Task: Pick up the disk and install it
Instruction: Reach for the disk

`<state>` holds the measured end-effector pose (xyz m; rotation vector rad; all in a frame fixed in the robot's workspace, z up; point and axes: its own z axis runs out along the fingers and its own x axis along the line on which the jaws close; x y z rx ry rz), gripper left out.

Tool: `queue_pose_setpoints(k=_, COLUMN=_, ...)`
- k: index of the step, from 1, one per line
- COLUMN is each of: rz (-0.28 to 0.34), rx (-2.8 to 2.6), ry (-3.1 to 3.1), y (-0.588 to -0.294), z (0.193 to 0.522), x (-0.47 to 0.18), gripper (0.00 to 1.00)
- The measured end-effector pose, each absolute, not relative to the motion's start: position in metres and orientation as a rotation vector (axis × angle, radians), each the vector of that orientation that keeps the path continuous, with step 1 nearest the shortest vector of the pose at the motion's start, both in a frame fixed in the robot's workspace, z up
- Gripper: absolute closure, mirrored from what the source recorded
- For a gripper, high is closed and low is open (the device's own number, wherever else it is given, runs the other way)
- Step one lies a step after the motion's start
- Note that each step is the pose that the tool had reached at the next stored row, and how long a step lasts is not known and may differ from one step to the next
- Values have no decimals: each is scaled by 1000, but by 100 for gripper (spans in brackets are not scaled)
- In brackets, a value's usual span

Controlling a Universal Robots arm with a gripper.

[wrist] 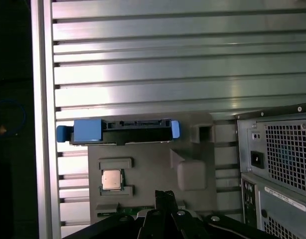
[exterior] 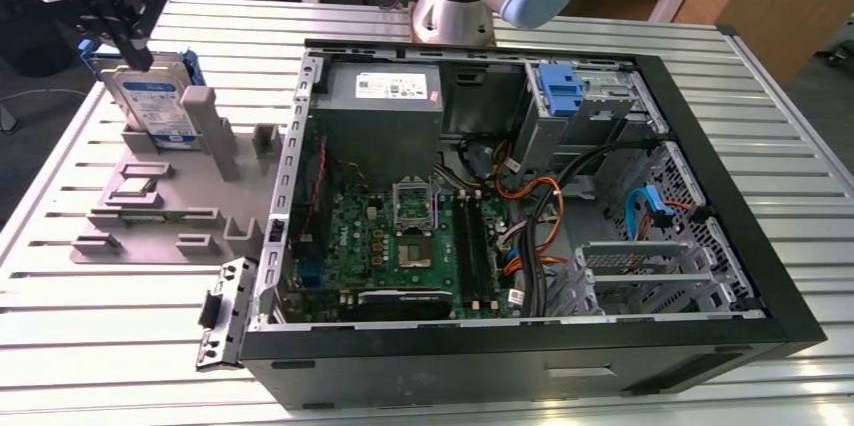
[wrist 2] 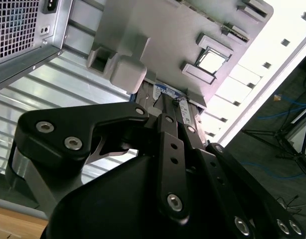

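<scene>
On stand (exterior: 200,191), disk (exterior: 144,104) partly hidden

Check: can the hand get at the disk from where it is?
Probably yes: the hand hangs just over the disk, which stands upright in the grey holder, top edge bare, nothing between.

From where I am standing, no print is coming through clearly enough to read. The disk (exterior: 150,106), standing upright in the grey holder (exterior: 200,191) near the table's (exterior: 107,346) corner at the exterior view's far left, is showing a white-and-blue label with only faint lines. The power supply (exterior: 387,96), at the far edge inside the computer case (exterior: 467,356), is carrying a pale label of illegible small print. In the first wrist view, a white sticker (wrist: 287,201) is showing on the case's back, its characters too small.
</scene>
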<state>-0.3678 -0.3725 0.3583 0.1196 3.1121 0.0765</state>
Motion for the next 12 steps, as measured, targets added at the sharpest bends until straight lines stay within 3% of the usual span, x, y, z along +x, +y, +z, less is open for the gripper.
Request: queue_pose_setpoints(k=12, rz=78, rx=119, ry=3112, y=-345, z=351, x=-370, gripper=89)
